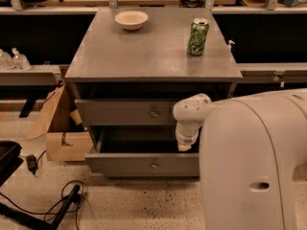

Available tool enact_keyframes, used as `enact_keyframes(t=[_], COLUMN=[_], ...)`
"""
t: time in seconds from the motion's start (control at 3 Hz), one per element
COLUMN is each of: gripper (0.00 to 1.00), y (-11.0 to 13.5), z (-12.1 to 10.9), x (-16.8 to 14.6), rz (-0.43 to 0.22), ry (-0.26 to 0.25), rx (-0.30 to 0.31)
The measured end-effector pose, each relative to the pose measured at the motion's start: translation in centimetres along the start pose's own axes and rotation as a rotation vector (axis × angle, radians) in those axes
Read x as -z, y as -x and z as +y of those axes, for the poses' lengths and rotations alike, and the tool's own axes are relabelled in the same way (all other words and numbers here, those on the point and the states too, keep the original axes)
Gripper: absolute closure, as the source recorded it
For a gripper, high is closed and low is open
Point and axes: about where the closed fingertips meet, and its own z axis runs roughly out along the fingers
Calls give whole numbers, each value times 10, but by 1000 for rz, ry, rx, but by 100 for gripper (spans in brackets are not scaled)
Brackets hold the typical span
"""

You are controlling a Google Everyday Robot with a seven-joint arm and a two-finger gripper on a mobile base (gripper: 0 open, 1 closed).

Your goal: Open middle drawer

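Note:
The grey cabinet (144, 56) shows two drawer fronts. The upper front (124, 113) is shut, with a small round knob (154, 113). Below it the middle drawer (124, 164) stands pulled out, its knob (154, 166) at the centre of the front and its dark inside showing. My white arm reaches in from the right. The gripper (183, 146) hangs pointing down over the right end of the open middle drawer, apart from the knob. Anything under the pulled-out drawer is hidden.
A white bowl (131, 19) and a green can (198, 36) stand on the cabinet top. A cardboard box (62, 133) leans at the cabinet's left. Cables (67, 200) lie on the floor at front left. My white body (259, 166) fills the right foreground.

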Motion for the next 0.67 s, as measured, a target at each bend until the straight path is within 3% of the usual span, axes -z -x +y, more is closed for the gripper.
enact_keyframes(t=[0.67], gripper=[100], y=[-3], z=[-31], x=[-23], rz=[-97], ry=[-138], rx=[128])
